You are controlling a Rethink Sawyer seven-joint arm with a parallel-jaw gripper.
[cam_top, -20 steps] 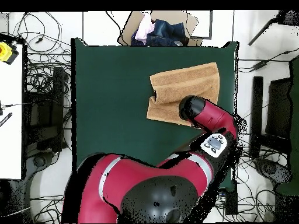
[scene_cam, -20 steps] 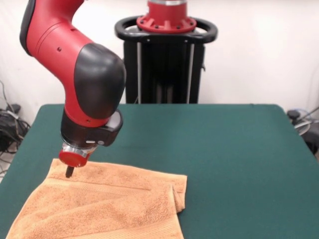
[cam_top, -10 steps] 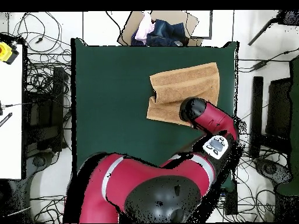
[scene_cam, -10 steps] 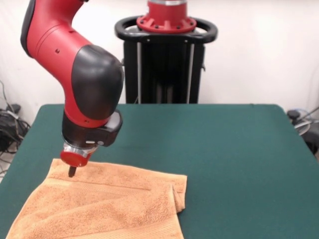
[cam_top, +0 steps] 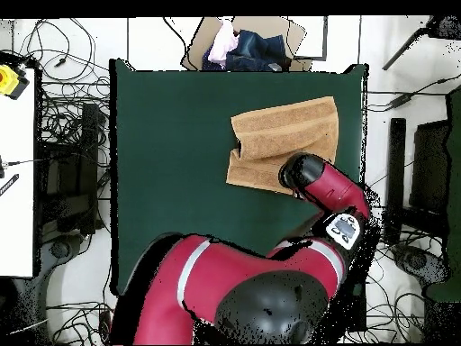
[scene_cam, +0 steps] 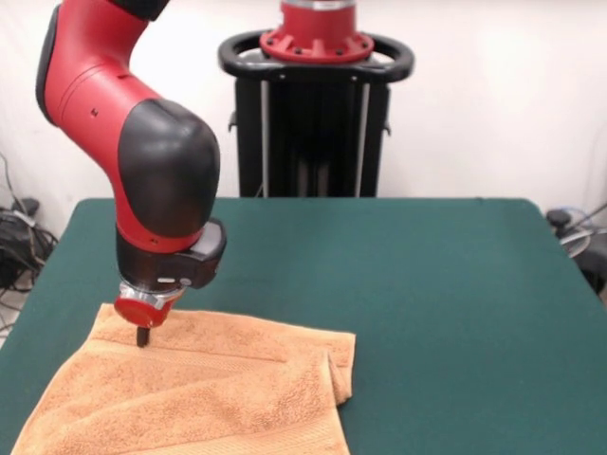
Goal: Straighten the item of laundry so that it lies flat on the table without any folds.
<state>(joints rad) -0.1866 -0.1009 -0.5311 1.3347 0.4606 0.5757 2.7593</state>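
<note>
Gripper (scene_cam: 143, 336) has dropped since a second ago, its tip now touching the towel (scene_cam: 204, 393) near its far corner, fingers open or closed I cannot tell; towel lies folded under them on the table (scene_cam: 427, 284), grab likely next.

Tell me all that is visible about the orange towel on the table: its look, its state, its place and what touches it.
The towel is orange-tan terry cloth with a woven band across it. It lies on the green table, near one corner in the overhead view, and is not flat: one side is folded over, with a doubled flap at its edge. In the front view its near part runs off the picture's bottom. The claw presses down on a far corner of it.
</note>
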